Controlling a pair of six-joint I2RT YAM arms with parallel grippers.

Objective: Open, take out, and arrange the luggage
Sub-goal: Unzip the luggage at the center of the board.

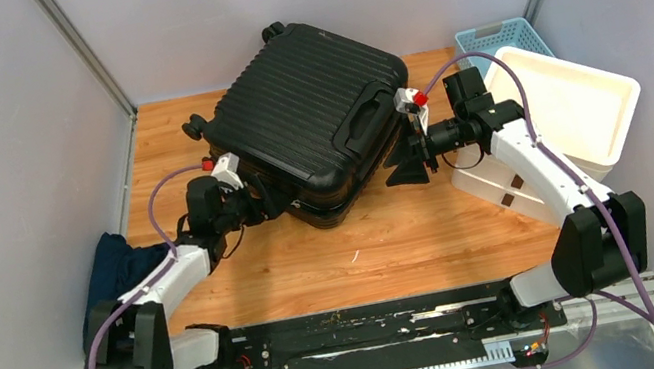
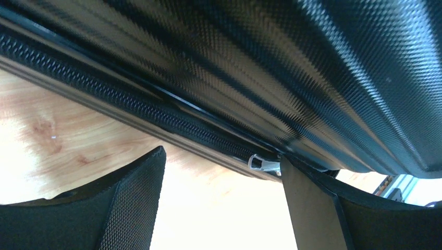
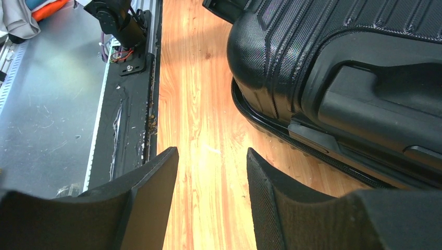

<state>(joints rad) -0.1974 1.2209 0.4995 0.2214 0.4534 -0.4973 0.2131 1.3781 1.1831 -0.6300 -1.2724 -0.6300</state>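
The luggage (image 1: 309, 106) shell is ribbed, finely textured semi-gloss plastic; the table (image 1: 414, 240) smooth wood.

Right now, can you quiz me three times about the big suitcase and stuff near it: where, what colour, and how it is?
1. What colour is the luggage? A. red B. white C. black
2. Where is the blue basket? A. on the luggage B. far right, behind the white drawer unit C. beside the left arm
3. How is the luggage? A. lying shut B. wide open C. standing upright
Answers: 1 C, its ribbed shell is black. 2 B, it peeks out behind the drawers. 3 A, both halves meet, flat on the table.
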